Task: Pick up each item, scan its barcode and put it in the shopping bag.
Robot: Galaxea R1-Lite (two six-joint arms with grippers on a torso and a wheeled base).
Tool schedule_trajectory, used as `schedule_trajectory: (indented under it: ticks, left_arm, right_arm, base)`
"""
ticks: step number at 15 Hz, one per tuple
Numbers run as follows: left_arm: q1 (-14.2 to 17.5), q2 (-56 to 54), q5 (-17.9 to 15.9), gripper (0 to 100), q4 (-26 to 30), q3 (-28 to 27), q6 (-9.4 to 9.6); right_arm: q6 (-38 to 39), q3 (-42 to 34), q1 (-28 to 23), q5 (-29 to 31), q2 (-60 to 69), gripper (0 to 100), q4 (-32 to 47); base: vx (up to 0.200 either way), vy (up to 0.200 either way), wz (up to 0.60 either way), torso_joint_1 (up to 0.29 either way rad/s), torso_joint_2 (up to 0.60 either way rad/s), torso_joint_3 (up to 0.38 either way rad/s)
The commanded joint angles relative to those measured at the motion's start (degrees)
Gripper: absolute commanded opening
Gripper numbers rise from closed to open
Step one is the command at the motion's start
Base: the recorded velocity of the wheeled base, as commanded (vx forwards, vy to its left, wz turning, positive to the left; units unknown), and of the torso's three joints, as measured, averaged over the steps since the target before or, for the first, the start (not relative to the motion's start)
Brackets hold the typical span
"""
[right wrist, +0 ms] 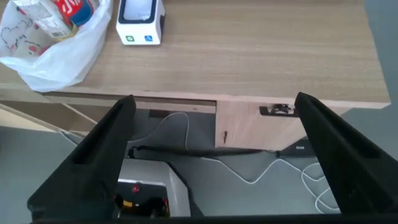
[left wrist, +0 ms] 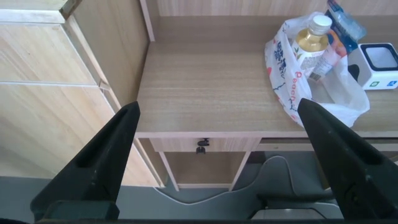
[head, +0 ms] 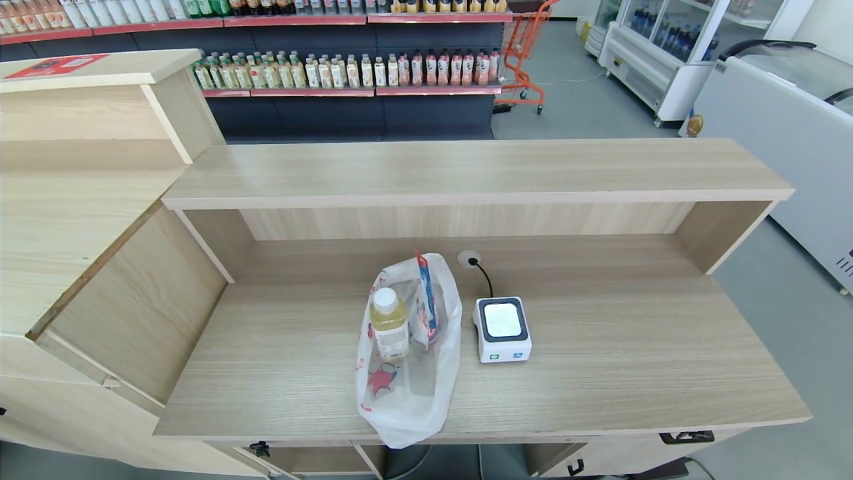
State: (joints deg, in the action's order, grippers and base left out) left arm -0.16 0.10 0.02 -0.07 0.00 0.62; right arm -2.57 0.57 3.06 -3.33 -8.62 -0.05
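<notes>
Off the front edge of the counter (head: 633,347), on the left, the left gripper (left wrist: 217,106) is held wide open and empty. At mid-counter the bag (head: 406,393) is laid with one end just over the front edge; the bottle (head: 388,323) and the packet (head: 426,300) are stood inside it. Just right of it the scanner (head: 502,330) is set. The right gripper (right wrist: 214,98) is likewise spread wide, with nothing held. The limp bag could be snagged and dragged off, or the bottle toppled, by any low pass

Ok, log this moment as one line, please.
bag: holds bottle, packet | scanner: beside bag | left pincer: open, empty | right pincer: open, empty
</notes>
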Motion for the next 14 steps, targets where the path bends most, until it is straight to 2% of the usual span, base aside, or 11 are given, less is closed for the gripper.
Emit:
schedule_trajectory:
  ticks: [1, 9, 14]
  left_arm:
    - [-0.02, -0.01, -0.02, 100, -0.01, 0.00, -0.01]
    - [-0.02, -0.01, 0.06, 100, -0.01, 0.00, -0.18]
    - [0.07, -0.01, 0.06, 100, -0.01, 0.00, 0.43]
  right_arm:
    - [-0.42, -0.57, -0.07, -0.01, 3.96, 100, 0.05]
    - [-0.15, -0.57, -0.16, -0.01, 3.96, 100, 0.05]
    - [-0.15, -0.57, -0.07, -0.01, 3.96, 100, 0.05]
  base:
    - [0.000, 0.000, 0.00, 0.000, 0.00, 0.000]
    - [0.000, 0.000, 0.00, 0.000, 0.00, 0.000]
    - [0.000, -0.200, 0.00, 0.003, 0.00, 0.003]
